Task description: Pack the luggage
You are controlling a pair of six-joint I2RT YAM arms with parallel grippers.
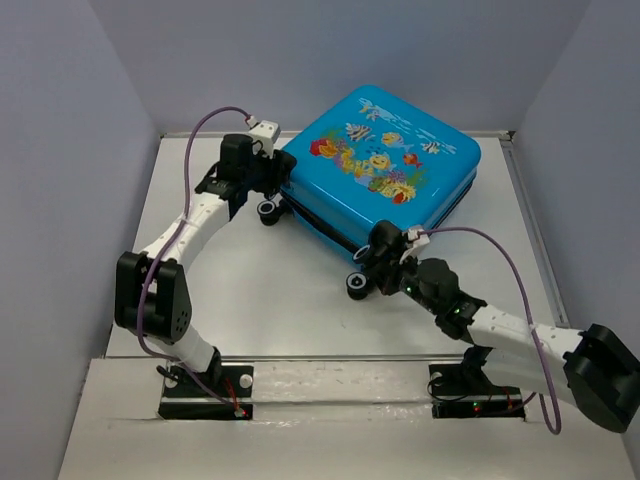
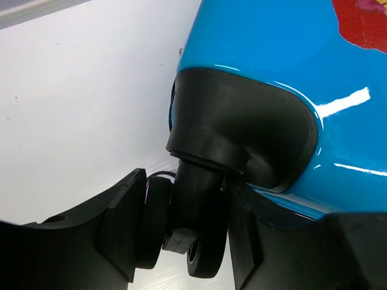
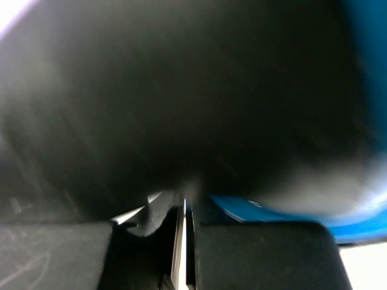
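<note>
The luggage [image 1: 385,165] is a bright-blue hard-shell suitcase with a fish print. It lies shut and flat at the back of the table. My left gripper [image 1: 266,192] is at its left corner; in the left wrist view this gripper [image 2: 184,241] is shut on the black twin wheel [image 2: 202,235] under the blue shell [image 2: 272,54]. My right gripper [image 1: 380,250] presses against the near corner, just above the other wheel [image 1: 357,285]. The right wrist view is dark and blurred: the gripper [image 3: 184,241] has its jaws almost together, with a thin bright slit between them and a strip of blue shell [image 3: 284,214] beside them.
The white table [image 1: 260,290] is walled by grey panels on the left, the back and the right. Both arm bases sit on the near edge. Purple cables loop over each arm.
</note>
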